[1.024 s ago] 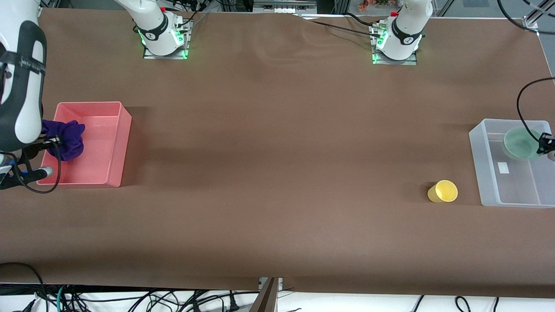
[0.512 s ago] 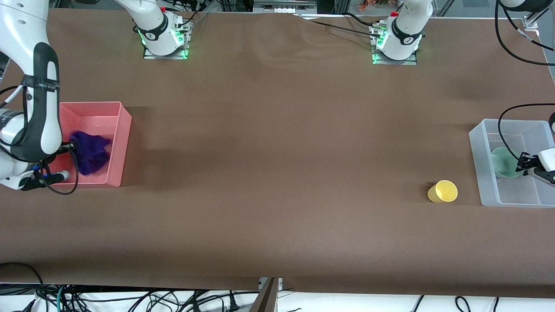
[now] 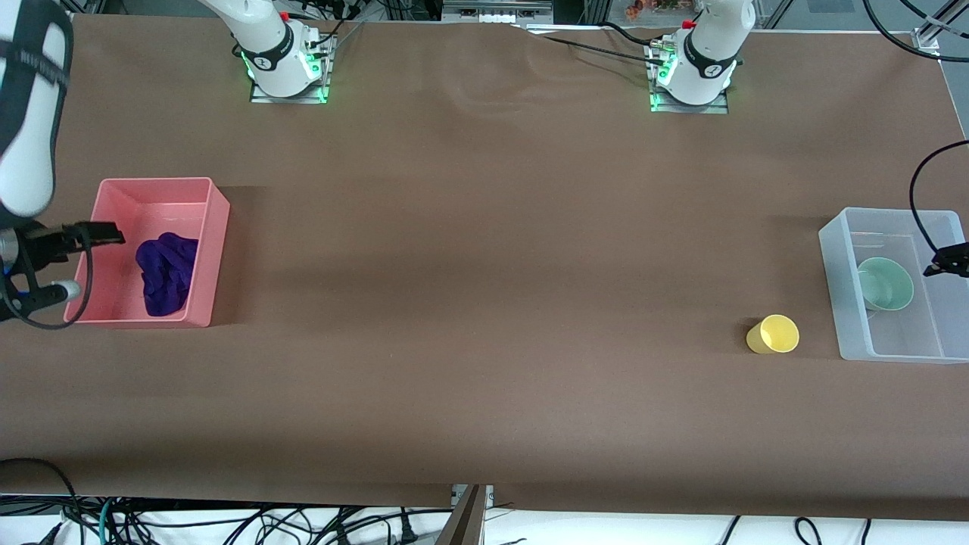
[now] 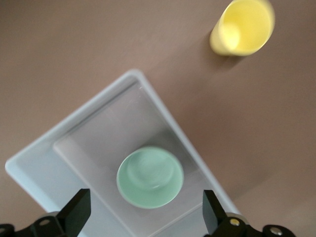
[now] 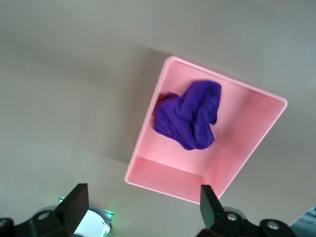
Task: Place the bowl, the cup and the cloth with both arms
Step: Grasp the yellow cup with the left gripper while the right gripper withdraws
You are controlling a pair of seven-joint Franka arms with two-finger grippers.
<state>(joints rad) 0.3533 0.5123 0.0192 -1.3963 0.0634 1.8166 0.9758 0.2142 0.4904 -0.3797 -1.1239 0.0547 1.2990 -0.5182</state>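
The pale green bowl [image 3: 886,284] sits upright in the clear bin [image 3: 833,250] at the left arm's end of the table. It also shows in the left wrist view [image 4: 149,177]. My left gripper [image 3: 946,261] [image 4: 144,198] is open and empty above the bowl. The purple cloth [image 3: 166,272] [image 5: 190,114] lies bunched in the pink bin [image 3: 216,227]. My right gripper [image 3: 102,233] [image 5: 142,192] is open and empty above that bin's outer edge. The yellow cup [image 3: 774,334] [image 4: 243,27] stands on the table beside the clear bin, toward the table's middle.
The brown table cover [image 3: 484,265] stretches between the two bins. The arm bases [image 3: 284,64] [image 3: 693,72] stand along the table's edge farthest from the front camera. Cables [image 3: 920,189] hang near the clear bin.
My right gripper let go of the cloth, which dropped into the pink bin, then rose. My left gripper lowered the bowl into the clear bin, released it and lifted away.
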